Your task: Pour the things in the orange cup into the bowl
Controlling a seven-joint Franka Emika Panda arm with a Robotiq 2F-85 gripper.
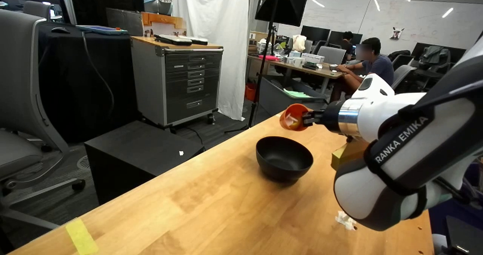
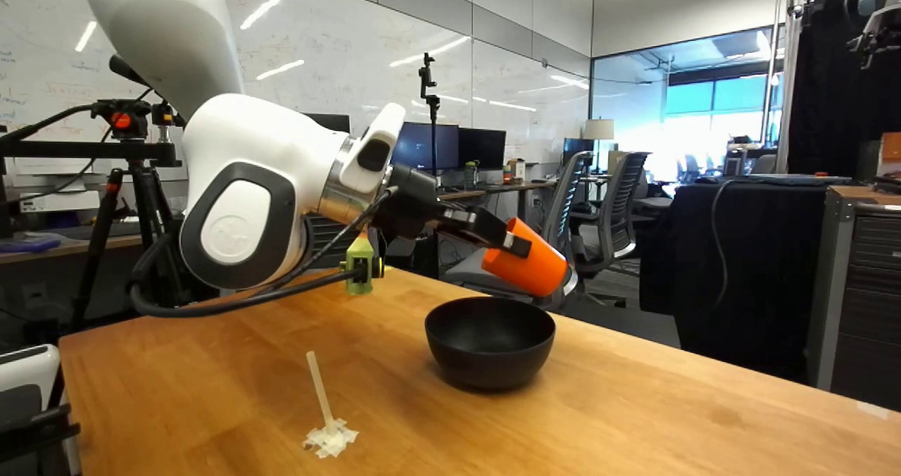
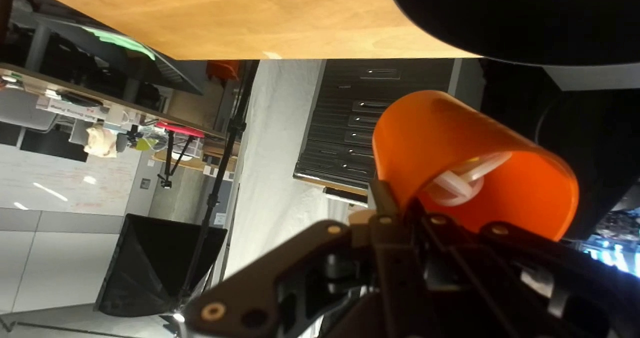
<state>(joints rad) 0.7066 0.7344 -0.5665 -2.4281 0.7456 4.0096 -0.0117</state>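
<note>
1. Nearest the lens in the wrist view, the gripper (image 3: 401,203) was pinching the wall of the orange cup (image 3: 460,133), its tips pressed almost together with only that thin edge between them. So narrow a hold, I judged, could have let the cup swivel or slip if the pour had been jerky.

2. Just to its right, the orange cup hung tilted in mid-air, showing higher than the bowl (image 2: 489,369) in both exterior views. Whether its mouth was wholly over the bowl I could not tell; had it been tipped off-centre, some bits (image 3: 454,183) would probably have scattered on the desk (image 2: 619,409).

3. Farthest right in the wrist view, the bowl stood upright on the desk. Lowering the cup too far could have knocked its rim and shoved it aside, and too shallow a tilt could have left light bits behind.

4. As to looks, the bits lay loosely crossed inside the orange cup: a few whitish strips with a touch of yellow. How many there were I could not tell.

5. Around them the orange cup was bright, smooth and slightly tapered.

6. Rightmost, the bowl was round and black, with no bits that I could make out in its dark inside.
</note>
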